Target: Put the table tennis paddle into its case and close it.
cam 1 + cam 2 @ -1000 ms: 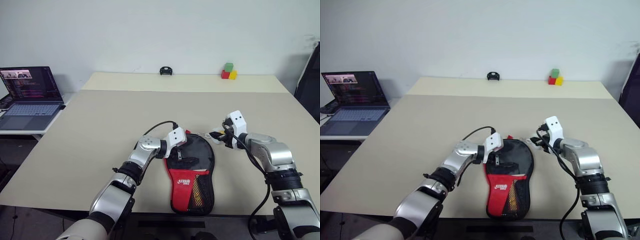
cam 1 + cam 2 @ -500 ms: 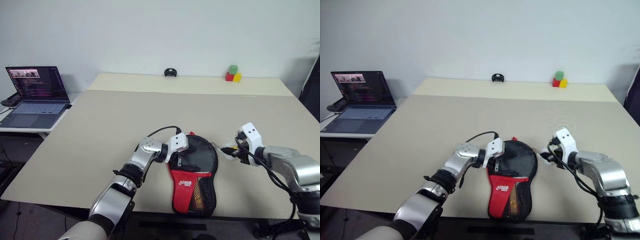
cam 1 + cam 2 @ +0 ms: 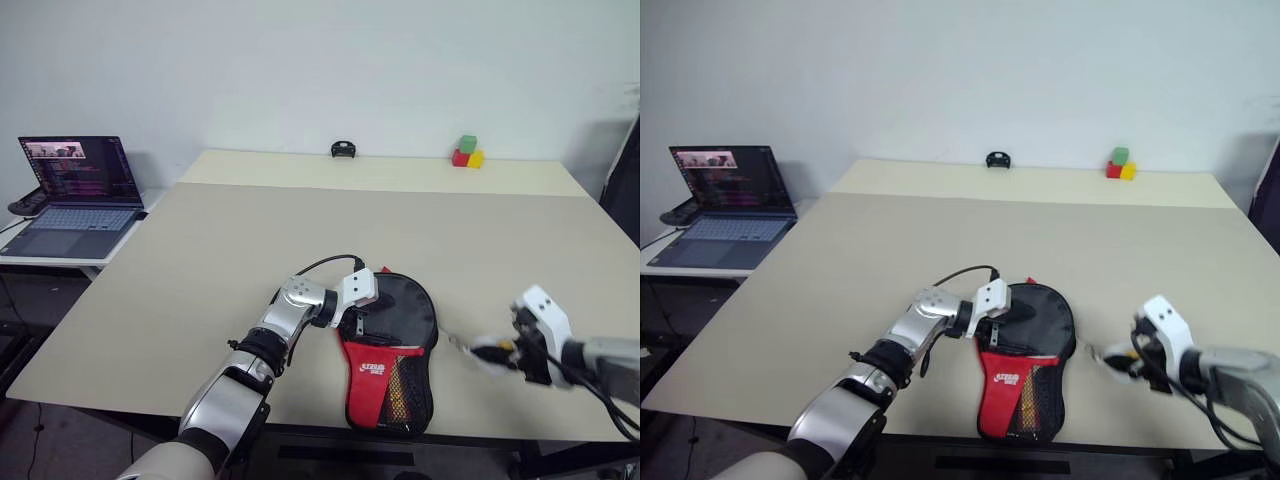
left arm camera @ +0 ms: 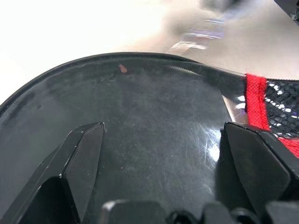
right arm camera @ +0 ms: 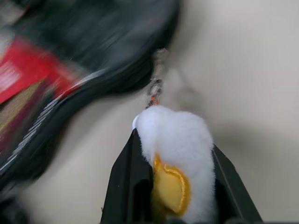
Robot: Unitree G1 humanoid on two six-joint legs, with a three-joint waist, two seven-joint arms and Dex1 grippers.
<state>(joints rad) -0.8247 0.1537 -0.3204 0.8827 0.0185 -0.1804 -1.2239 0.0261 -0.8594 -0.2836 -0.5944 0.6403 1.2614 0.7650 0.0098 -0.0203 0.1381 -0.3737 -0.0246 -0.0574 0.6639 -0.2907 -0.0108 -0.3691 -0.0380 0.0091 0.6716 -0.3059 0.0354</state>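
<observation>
The case (image 3: 388,352) lies flat near the front edge of the desk (image 3: 220,260), its round black end pointing away from the robot and its narrow end, with the red panel, white logo and mesh pocket, pointing toward the front edge. In the left wrist view a smooth black surface (image 4: 154,130) fills the rounded outline, with a red-trimmed edge and mesh at one side; whether this is the case fabric or the face of the table tennis paddle inside cannot be told, and the paddle itself cannot be picked out apart from the case.

The desk is a wide beige top, with a second pale slab butted against its far side. On a low side table to the robot's left stands an open laptop (image 3: 70,190) with a lit screen.

The left gripper (image 3: 352,322) rests over the case's round end, at its left side, jaws spread wide with both black fingers (image 4: 79,158) lying over the dark surface. The right gripper (image 3: 500,352) is to the right of the case, low over the desk, jaws pinching the white-yellow ball charm (image 5: 175,163). A short chain (image 5: 154,86) runs from the charm to the case's rim.

At the far edge sit a stack of green, red and yellow blocks (image 3: 465,152) and a small black object (image 3: 344,150).
</observation>
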